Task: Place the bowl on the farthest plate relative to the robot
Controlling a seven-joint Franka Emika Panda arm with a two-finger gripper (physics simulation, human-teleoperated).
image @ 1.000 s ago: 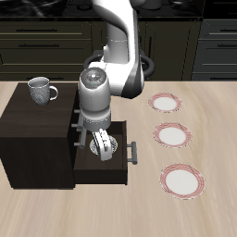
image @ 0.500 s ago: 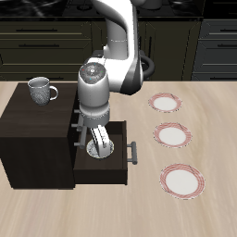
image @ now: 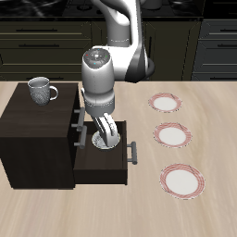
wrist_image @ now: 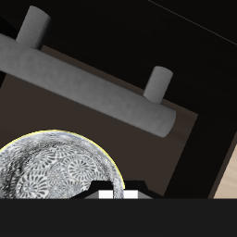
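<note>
We see the bowl [wrist_image: 57, 178] being lifted out of the open drawer [image: 100, 167] of the dark cabinet [image: 35, 139], directly beneath our gripper [image: 108, 141] — its jaws hold the rim. The target plate [image: 181, 180] lies nearest the surface's front edge.
</note>
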